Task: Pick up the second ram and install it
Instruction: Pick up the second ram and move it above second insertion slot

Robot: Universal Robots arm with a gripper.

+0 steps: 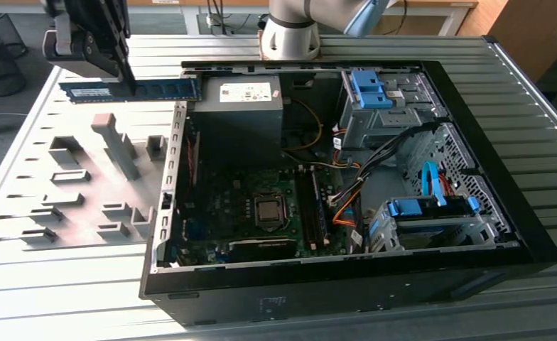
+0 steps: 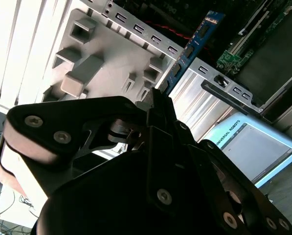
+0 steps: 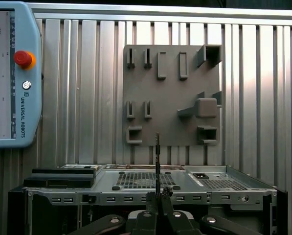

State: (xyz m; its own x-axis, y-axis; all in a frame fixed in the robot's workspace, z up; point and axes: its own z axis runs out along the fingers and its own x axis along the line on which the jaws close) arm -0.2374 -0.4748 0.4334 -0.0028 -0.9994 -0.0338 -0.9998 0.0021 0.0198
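Tool, black, two-finger, is clamped on the second ram: a long, thin, flat blue circuit-board stick w/ dark chips & a pale label. In the exterior view the stick is at upper left of frame, held level & on edge. It's in the air over the ribbed metal counter, just past the upper edge of the flat grey plastic holder plate. It's also just left of the top-left corner of the open black PC case. As far as I can judge it touches neither. Grip looks a bit left of the stick's middle in that frame, so the longer part pokes out to the right, towards the case.

In the second wrist view the tool pinches the flat faces & the ram runs off to upper right of frame. In the first wrist view the ram is edge-on, a thin vertical line above the tool at bottom centre, w/ the grey plate beyond.

Handling, my judgement: v. light, stiff, but fragile, so chips & contact edge shouldn't get knocked. Smooth faces could slip or tilt in the pinch. Best held on the flat faces nr the top edge, contact edge left free. Not yet in the long black slot strips of the motherboard.
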